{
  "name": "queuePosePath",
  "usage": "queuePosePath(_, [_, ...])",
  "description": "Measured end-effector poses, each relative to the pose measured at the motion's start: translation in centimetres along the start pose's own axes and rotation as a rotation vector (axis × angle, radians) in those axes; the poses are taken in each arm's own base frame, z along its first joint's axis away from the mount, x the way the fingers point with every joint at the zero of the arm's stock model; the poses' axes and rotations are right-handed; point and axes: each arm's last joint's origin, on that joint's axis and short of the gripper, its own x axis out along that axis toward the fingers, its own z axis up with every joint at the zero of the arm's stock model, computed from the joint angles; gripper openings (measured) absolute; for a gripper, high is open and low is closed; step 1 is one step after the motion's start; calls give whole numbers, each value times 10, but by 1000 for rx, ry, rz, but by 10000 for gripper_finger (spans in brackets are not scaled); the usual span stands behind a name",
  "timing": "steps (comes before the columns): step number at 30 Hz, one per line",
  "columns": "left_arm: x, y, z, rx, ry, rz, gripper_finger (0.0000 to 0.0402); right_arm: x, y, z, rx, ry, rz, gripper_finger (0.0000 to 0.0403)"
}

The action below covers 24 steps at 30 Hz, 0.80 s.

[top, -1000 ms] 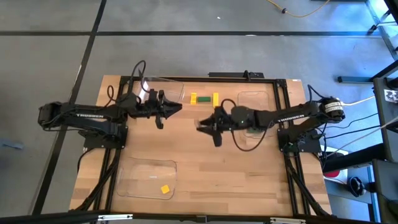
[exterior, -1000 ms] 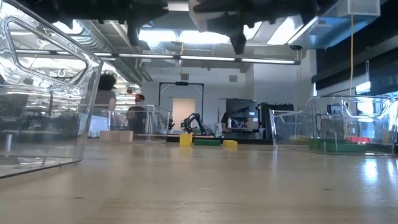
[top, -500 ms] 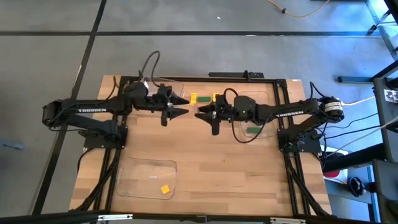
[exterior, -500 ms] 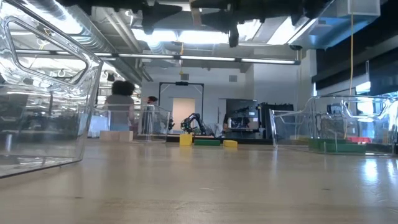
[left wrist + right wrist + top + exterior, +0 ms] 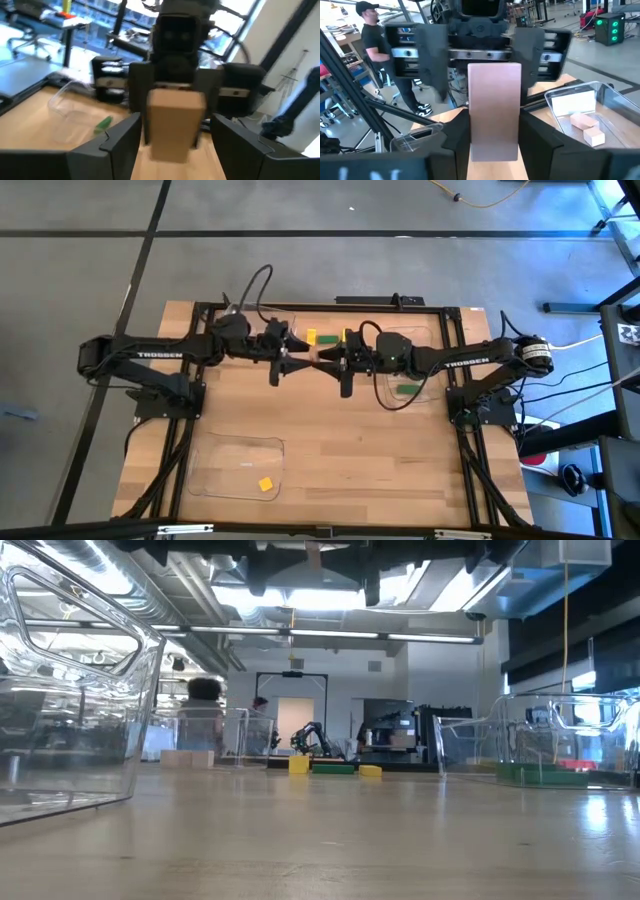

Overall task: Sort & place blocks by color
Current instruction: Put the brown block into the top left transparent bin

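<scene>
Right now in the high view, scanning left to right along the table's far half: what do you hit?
left gripper, open → tan block held between the two arms → right gripper, gripping that block → green block in the clear tray

We note both arms are dark, near-black, built of slim tubular links with bulkier joint housings. The left arm [image 5: 150, 360] carries white block lettering along its long link; the right arm [image 5: 470, 362] shows similar white lettering. A black cable loops up in an arc above the left arm's wrist, and another black cable hangs in a loop below the right arm's wrist. Near the right arm's base we see a round joint cap with a pale ring. Each claw has two angular, dark grey fingers [image 5: 120, 142] with flat inner faces.
</scene>
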Motion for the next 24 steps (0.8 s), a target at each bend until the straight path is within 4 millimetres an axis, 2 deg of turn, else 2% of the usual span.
queuePosePath(10, [5,-11,0,38,-74,52,207,0,0,1,1,0,7,129])
queuePosePath(13, [5,-10,-1,38,-70,56,186,0,0,1,0,0,8,129])
queuePosePath(18, [5,-10,-1,40,-67,64,125,0,0,1,1,1,13,129])
queuePosePath(24, [5,-10,-1,45,-66,72,119,0,0,1,0,0,10,129])
